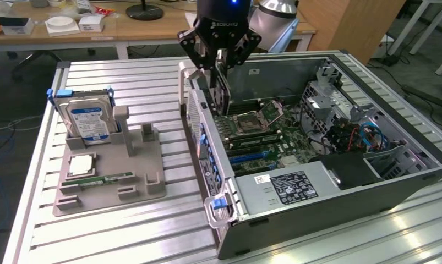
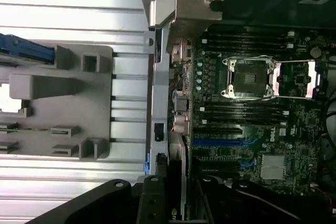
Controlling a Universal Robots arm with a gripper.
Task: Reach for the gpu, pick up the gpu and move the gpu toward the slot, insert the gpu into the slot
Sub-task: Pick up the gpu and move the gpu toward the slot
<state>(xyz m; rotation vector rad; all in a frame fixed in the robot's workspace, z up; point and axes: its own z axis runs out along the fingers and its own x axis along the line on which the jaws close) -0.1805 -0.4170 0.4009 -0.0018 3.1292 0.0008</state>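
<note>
The slatted tabletop [image 1: 132, 77] carries everything. The open case [image 1: 338, 203] lies on its side on the exterior view's right, so the motherboard [image 1: 279, 137] faces up and can be reached from above. On the exterior view's left stands the grey holder [image 1: 107, 181], which keeps the hard drive [image 1: 88, 121] upright in its far compartment. I judge that its uprights are there to present parts on edge, for an easy grip.

The end effector [image 1: 219, 61] hangs over the far left corner of the case, pointing down, and is clenched on the gpu [image 1: 219, 91]. The card is gripped at its upper part and hangs upright with its lower edge toward the board, which is the pose a slot asks for. It is just inside the case's left wall, over the far part of the motherboard. How high it is above the board I cannot tell.

The blue slot [image 2: 223, 142] lies free, nearer in the scene than the card. In my judgement the pick-up is done and the carrying is in hand, with the insertion not yet made.
</note>
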